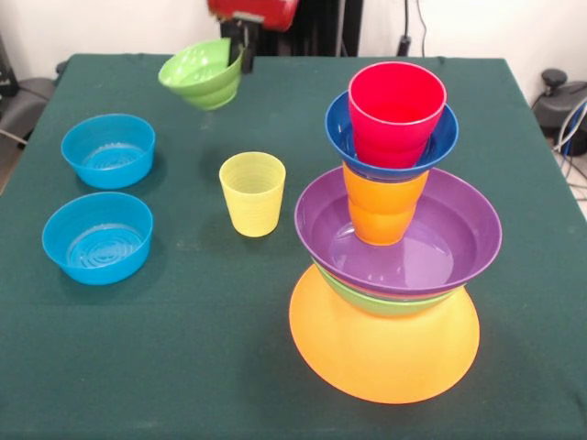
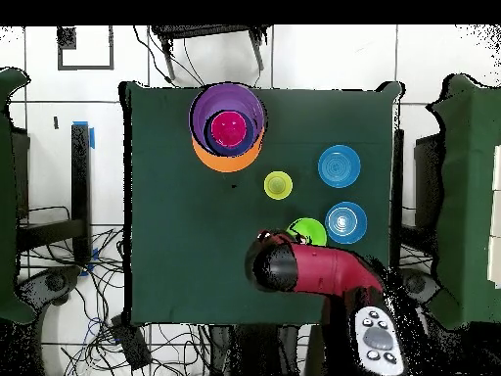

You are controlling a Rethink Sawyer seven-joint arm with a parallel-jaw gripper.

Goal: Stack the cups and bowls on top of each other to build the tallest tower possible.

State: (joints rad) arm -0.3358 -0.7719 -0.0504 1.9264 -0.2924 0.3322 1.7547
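Front view: placed across the table (image 1: 183,367), facing the robot, looking down at a slant, quite near.
Overhead view: high above, looking straight down, robot base at bottom, floor visible around.
Shared: green table top (image 2: 176,196), tower (image 1: 390,238) (image 2: 228,137), yellow cup (image 1: 252,192) (image 2: 278,184).
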